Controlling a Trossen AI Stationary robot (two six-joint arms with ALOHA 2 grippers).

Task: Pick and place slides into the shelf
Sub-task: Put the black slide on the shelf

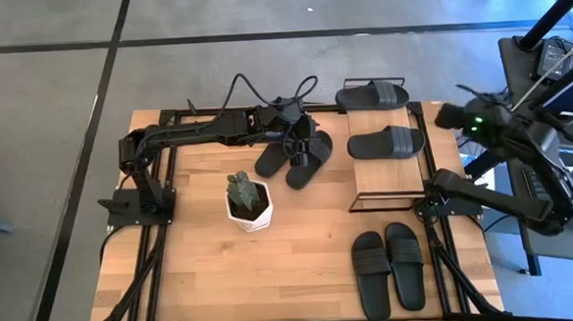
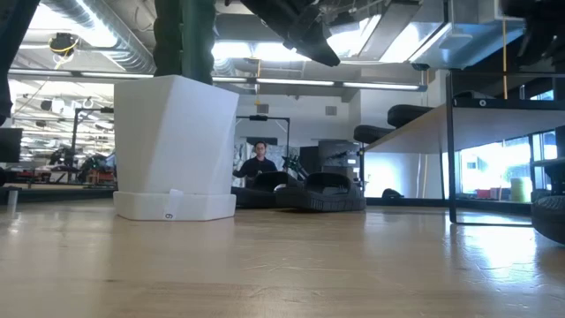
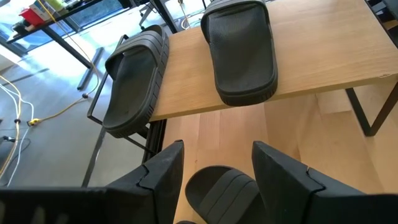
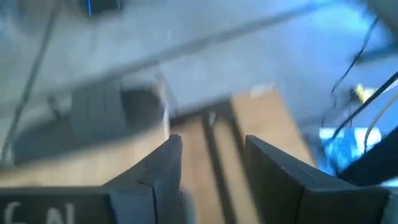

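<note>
A pair of slides (image 1: 388, 269) lies at the near right edge of the tabletop (image 1: 214, 272), with bare board open to its left. The white plant pot (image 1: 248, 204) stands mid-table. The right gripper (image 1: 440, 119), fingers apart and holding nothing, hangs off the right edge beside the shelf (image 1: 389, 170). The shelf carries two slides (image 1: 385, 143). The left gripper (image 1: 300, 140), fingers open, reaches over two loose slides (image 1: 294, 160) just left of the shelf.

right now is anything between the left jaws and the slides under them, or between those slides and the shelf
Nothing visible. The left gripper hangs with open jaws over the two matte black slide sandals on the table. Only bare wood separates them from the light wooden shelf; the white potted cactus stands off to the side.
</note>
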